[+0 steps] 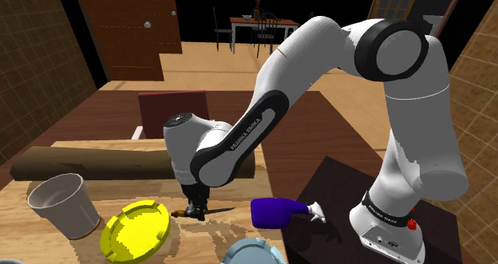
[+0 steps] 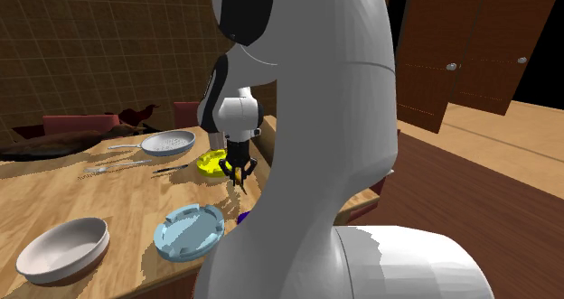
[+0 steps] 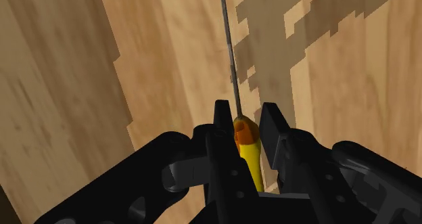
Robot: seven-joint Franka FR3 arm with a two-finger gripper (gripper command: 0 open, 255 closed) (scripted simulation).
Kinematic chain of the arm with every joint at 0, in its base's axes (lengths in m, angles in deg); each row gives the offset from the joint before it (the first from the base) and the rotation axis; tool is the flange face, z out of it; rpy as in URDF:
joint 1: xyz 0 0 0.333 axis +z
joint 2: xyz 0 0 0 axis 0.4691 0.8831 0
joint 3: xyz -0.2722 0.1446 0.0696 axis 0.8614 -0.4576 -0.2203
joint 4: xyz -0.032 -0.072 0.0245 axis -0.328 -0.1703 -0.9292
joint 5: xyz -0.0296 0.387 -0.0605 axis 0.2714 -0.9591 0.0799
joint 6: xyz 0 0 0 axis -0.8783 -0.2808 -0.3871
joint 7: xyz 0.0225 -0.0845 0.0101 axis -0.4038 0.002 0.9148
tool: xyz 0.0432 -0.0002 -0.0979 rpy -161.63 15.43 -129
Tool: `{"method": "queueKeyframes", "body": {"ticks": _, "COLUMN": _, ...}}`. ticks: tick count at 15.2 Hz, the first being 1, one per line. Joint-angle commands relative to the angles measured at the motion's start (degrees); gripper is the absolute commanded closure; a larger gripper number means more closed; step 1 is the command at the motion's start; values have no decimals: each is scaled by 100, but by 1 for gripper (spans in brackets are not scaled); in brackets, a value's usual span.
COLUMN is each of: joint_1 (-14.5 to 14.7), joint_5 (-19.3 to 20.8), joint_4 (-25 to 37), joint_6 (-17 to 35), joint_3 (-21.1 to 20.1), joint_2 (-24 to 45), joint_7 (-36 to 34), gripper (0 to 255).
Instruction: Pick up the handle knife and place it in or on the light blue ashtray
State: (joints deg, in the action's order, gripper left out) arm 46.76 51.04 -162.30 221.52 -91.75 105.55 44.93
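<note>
My black gripper [image 3: 247,116] is shut on the knife [image 3: 247,150], with both fingers clasping its yellow-orange handle. The thin grey blade [image 3: 231,53] runs straight out ahead of the fingers, close over the wooden table. In the shoulder view the gripper [image 1: 195,210] stands low at the table, beside the yellow plate. The light blue ashtray [image 1: 254,253] lies at the front edge, just toward the shoulder view's right of the gripper. The second exterior view shows the gripper [image 2: 239,172] with the knife handle [image 2: 240,178] in it, and the ashtray [image 2: 190,231] nearer the camera.
A yellow plate [image 1: 137,230], a grey cup [image 1: 64,205] and a long brown log [image 1: 104,165] lie to the shoulder view's left. A blue spray bottle [image 1: 275,213] lies to the right. The second exterior view shows a white bowl [image 2: 63,249] and a grey dish [image 2: 168,143].
</note>
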Motion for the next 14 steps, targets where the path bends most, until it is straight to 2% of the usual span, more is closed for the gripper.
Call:
{"method": "queueKeyframes", "body": {"ticks": 1, "joint_1": -23, "joint_5": -41, "joint_4": -2, "joint_6": -110, "joint_3": -30, "joint_2": -116, "joint_7": 17, "gripper": 255}}
{"method": "queueKeyframes", "body": {"ticks": 14, "joint_1": -144, "joint_5": -300, "joint_4": 142, "joint_6": -899, "joint_3": -179, "joint_2": -790, "joint_7": 125, "gripper": 255}}
